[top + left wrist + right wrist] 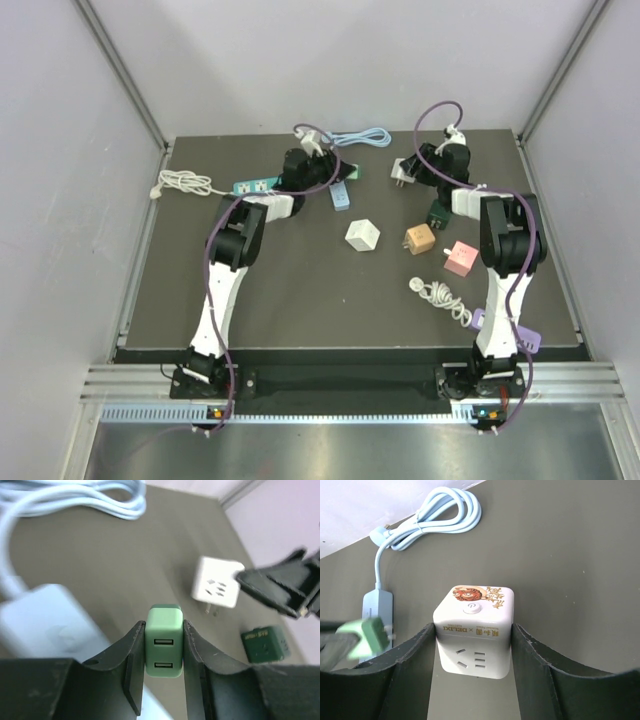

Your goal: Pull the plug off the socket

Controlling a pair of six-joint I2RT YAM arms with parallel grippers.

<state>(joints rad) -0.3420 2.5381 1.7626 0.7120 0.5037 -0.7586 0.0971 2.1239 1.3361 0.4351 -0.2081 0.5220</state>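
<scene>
My left gripper point(163, 625) is shut on a light green USB plug point(163, 642), held clear of the table. In the top view the left gripper point(338, 175) and the plug point(351, 172) are at the back middle. My right gripper point(472, 628) is shut on a white cube socket point(475, 630) with a tiger picture and a round button on top. In the top view the right gripper point(414, 172) holds the socket point(402, 172) a short way right of the plug. The plug point(367, 636) and the socket point(216, 587) are apart, with a gap between them.
A light blue power strip point(377, 608) with a coiled cable point(360, 138) lies at the back. A teal strip point(255, 185), a white cube point(362, 236), an orange cube point(420, 241), a pink cube point(461, 259), a dark green cube point(437, 213) and white cords point(440, 295) lie on the mat.
</scene>
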